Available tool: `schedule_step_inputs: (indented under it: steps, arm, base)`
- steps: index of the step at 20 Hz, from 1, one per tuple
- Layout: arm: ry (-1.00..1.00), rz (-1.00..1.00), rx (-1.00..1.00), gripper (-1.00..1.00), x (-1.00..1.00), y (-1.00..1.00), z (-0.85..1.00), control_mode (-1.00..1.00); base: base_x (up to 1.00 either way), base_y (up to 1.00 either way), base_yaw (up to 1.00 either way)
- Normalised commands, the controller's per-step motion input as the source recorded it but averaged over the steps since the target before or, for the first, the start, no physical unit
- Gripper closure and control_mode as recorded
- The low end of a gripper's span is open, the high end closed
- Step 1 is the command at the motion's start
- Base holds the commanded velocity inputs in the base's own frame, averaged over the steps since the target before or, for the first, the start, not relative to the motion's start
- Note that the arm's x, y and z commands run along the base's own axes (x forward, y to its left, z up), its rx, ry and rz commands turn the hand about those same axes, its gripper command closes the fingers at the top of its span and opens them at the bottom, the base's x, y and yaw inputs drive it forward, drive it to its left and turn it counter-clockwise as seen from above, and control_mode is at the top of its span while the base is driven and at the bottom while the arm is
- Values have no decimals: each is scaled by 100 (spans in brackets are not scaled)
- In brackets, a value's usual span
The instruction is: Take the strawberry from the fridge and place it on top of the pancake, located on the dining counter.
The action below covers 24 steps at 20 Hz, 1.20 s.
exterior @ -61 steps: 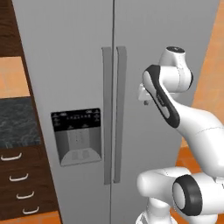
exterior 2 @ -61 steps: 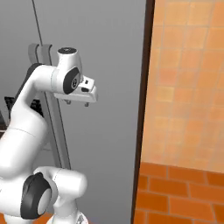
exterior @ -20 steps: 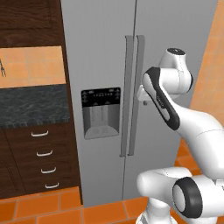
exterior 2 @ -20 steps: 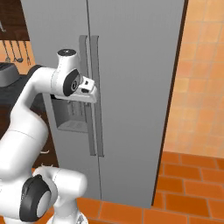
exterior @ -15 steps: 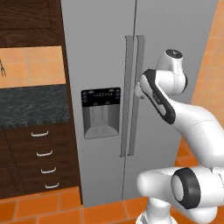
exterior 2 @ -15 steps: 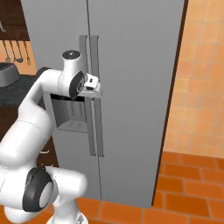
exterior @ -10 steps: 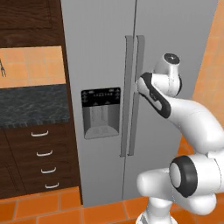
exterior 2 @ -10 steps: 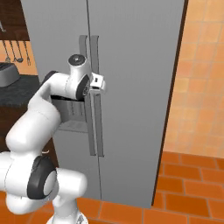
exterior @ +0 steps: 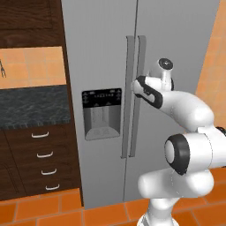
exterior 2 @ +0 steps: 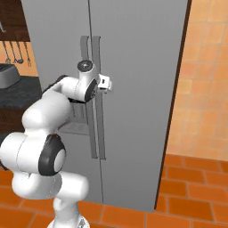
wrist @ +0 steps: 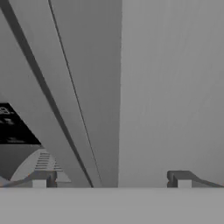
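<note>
The end effector is spread wide and empty, close to the closed fridge. Its right door handle lies left of centre between the fingers, so closing now risks a glancing, slipping grip. The fridge is grey steel, with its dispenser panel further left.

Claw before fridge handles.

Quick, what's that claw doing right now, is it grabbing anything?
Claw: open wide, holding nothing, close up to the fridge door by its handles.
</note>
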Motion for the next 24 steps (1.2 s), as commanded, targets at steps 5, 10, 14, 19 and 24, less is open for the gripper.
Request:
schedule_step_inputs:
  steps: [5, 10, 14, 19, 24]
  arm:
    - [-2, -1, -3, -100, 60, 0, -12, -100]
    - [-17, -1, -9, -100, 47, 0, -31, -100]
    - [-25, 0, -2, -100, 46, -5, -24, -100]
    - [-4, 0, 0, -100, 36, -12, -4, -100]
    - [4, -6, 1, 100, -18, -2, 0, -100]
  base:
    - [0, 0, 0]
    - [0, 0, 0]
    - [0, 0, 0]
    - [0, 0, 0]
    - [0, 0, 0]
